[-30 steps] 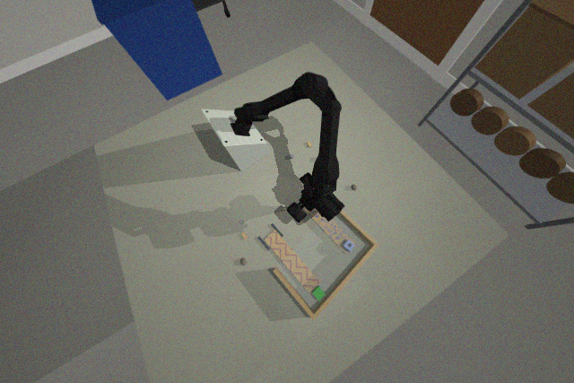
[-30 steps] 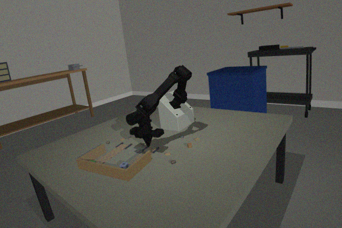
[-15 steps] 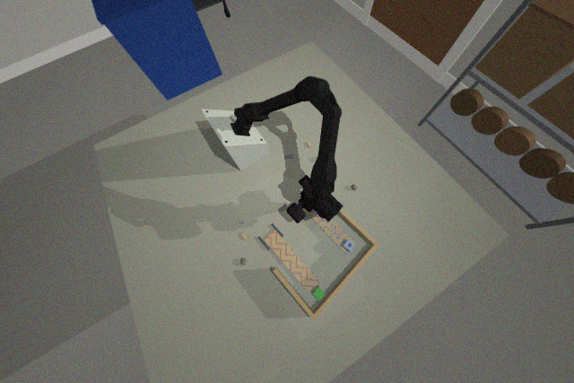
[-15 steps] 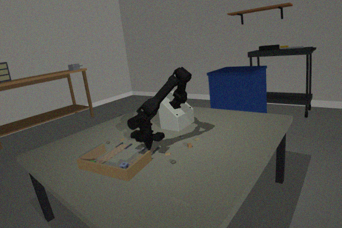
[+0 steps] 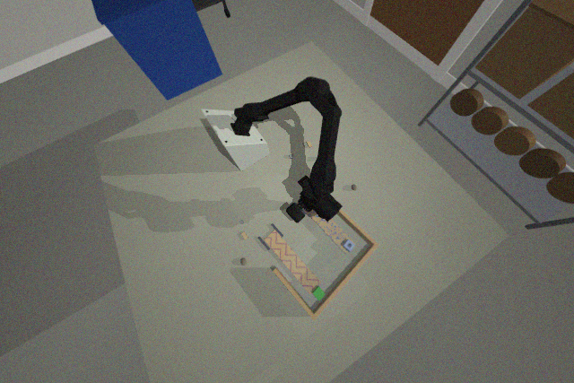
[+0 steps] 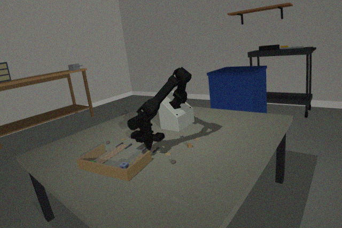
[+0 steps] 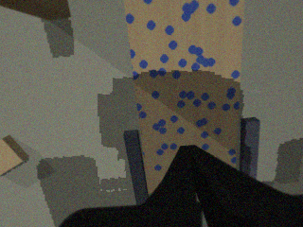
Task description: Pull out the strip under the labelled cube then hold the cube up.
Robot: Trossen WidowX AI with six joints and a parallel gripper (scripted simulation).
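Note:
The labelled cube [image 5: 348, 245] [image 6: 124, 165], pale blue with a dark mark, sits at the far end of the blue-dotted strip [image 5: 331, 229] [image 7: 208, 38]. A green cube [image 5: 318, 293] [image 6: 93, 160] sits at the end of the zigzag strip [image 5: 291, 260] [image 6: 113, 154]. Both strips lie inside a wooden frame [image 5: 343, 280] [image 6: 105, 171] with an open side. My gripper [image 6: 149, 147] [image 7: 187, 152] is shut and empty, low over the near end of the dotted strip, between two dark rails [image 7: 135, 165] [image 7: 250, 147]. Whether the fingertips touch the strip cannot be told.
Small wooden blocks [image 5: 243, 235] [image 6: 189, 144] [image 7: 9, 156] and round pebbles [image 5: 353, 187] [image 6: 173, 161] lie outside the frame. Two dark rails [image 5: 276, 230] [image 5: 264, 242] flank the zigzag strip's near end. The white sloped block [image 5: 252, 154] [image 6: 171, 122] stands by the arm's base.

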